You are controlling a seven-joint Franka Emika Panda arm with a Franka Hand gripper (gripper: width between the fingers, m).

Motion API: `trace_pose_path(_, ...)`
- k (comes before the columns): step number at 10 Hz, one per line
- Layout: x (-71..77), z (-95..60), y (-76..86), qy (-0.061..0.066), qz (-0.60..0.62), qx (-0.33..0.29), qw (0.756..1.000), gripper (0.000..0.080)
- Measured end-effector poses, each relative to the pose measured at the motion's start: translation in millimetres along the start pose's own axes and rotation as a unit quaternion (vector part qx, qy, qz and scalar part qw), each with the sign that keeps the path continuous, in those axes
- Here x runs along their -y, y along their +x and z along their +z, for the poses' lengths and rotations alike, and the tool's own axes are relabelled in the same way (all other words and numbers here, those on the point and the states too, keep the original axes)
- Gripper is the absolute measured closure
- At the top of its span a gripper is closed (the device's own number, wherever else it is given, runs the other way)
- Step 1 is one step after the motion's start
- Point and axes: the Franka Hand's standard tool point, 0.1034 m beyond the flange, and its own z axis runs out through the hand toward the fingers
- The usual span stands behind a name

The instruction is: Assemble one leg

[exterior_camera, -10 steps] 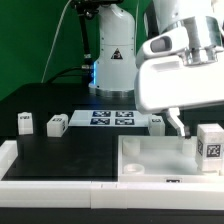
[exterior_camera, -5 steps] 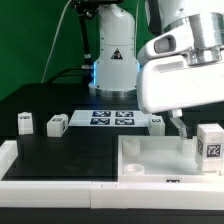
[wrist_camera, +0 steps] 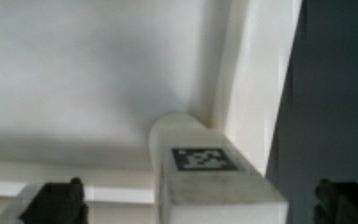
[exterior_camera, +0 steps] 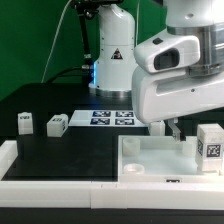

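The white tabletop [exterior_camera: 150,160] lies at the front right, and its floor and rim fill the wrist view [wrist_camera: 105,80]. My gripper [exterior_camera: 176,130] hangs over its far right part, open. In the wrist view a leg [wrist_camera: 202,160] with a square tag lies by the tabletop's rim, between my two dark fingers [wrist_camera: 51,200], and the gripper [wrist_camera: 197,208] is not closed on it. In the exterior view, a leg [exterior_camera: 210,143] stands at the tabletop's right edge. Two more legs [exterior_camera: 24,122] [exterior_camera: 56,124] lie at the left.
The marker board [exterior_camera: 110,118] lies at the back middle of the black table. The robot base [exterior_camera: 113,55] stands behind it. A white frame edge [exterior_camera: 60,185] runs along the front. Another small white piece [exterior_camera: 157,123] is partly hidden behind my hand.
My hand has shifted a little toward the exterior view's left and looms larger in that view. The legs and the tabletop have not moved.
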Motion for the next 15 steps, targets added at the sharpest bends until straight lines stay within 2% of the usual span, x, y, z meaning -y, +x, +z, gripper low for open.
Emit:
trace_pose_path(1,-1.2,-1.3,8.9,-0.002,0.000,-0.020,1.000,0.0150)
trace_pose_path(2,-1.3,-0.6,7.4,-0.002,0.001,-0.020,1.000,0.0197)
trace_pose_path(3,-1.5,-0.2,7.3,-0.002,0.001,-0.020,1.000,0.0197)
trace_pose_path(4,-1.6,-0.1,7.3,-0.002,0.001,-0.020,1.000,0.0373)
trace_pose_path(5,-1.7,0.0,7.4,-0.002,0.005,-0.020,1.000,0.0373)
trace_pose_path(6,-3.0,-0.3,7.5,-0.002,0.017,-0.020,1.000,0.0504)
trace_pose_path(8,-3.3,-0.5,7.7,-0.001,0.031,-0.021,0.999,0.0504)
trace_pose_path(10,-3.1,1.0,8.4,0.007,0.171,-0.030,0.985,0.0504)
trace_pose_path(11,-3.0,1.5,8.6,0.016,0.254,-0.036,0.966,0.0504)
trace_pose_path(12,-1.1,2.5,8.8,0.020,0.347,-0.041,0.937,0.0505)
trace_pose_path(15,5.8,4.5,10.4,0.024,0.534,-0.040,0.844,0.0505)
